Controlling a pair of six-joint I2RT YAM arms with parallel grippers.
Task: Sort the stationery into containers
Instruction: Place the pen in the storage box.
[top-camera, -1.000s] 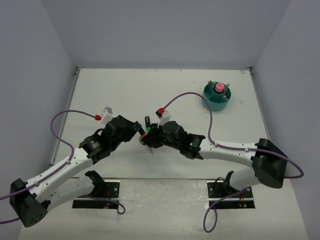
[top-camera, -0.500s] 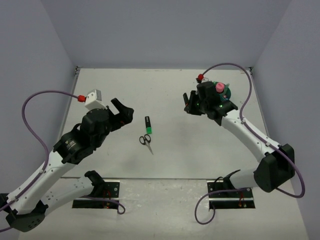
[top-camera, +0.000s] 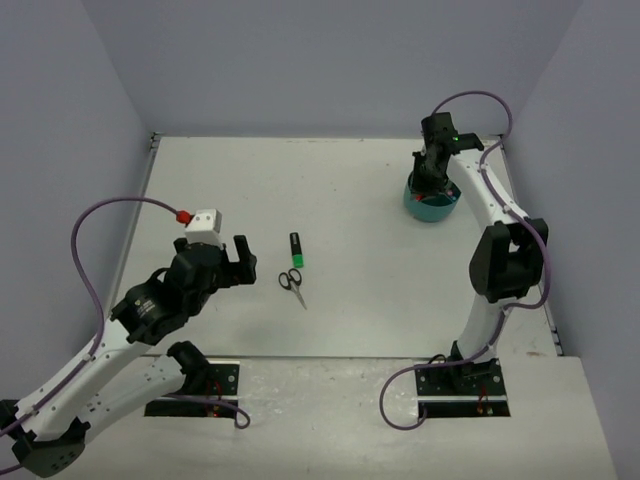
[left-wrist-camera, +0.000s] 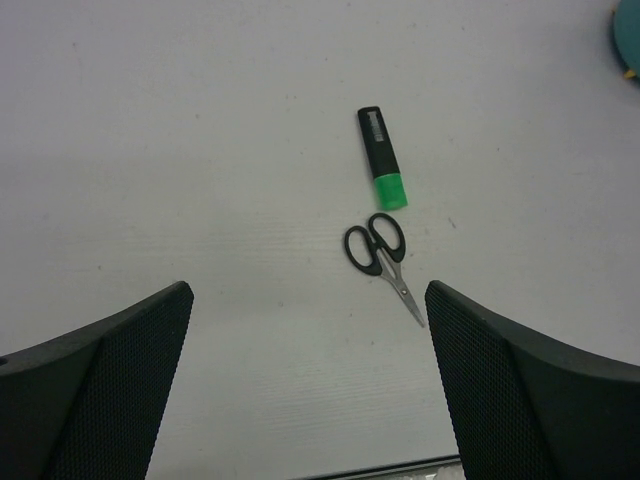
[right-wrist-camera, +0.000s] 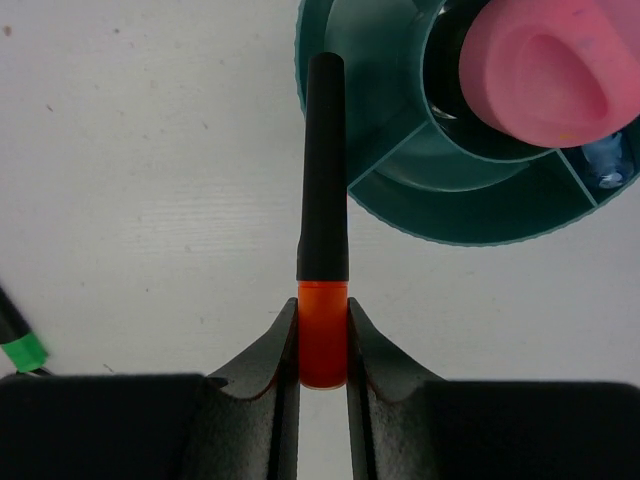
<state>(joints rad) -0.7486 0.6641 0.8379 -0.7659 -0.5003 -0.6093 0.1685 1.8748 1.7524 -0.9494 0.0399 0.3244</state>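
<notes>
One orange highlighter (right-wrist-camera: 324, 220), black-capped, sits gripped in the right pincer (right-wrist-camera: 322, 322).

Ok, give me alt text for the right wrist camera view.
The right gripper has its jaws shut on an orange highlighter, whose black end overlaps the edge of the round teal organizer ahead. A pink-capped bottle stands in the organizer's centre well.

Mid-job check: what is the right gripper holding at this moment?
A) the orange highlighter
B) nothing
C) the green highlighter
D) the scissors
A: the right wrist view shows the right gripper pinching the orange highlighter by its orange end, close to the teal organizer, while the scissors and green highlighter lie on the table.
</notes>
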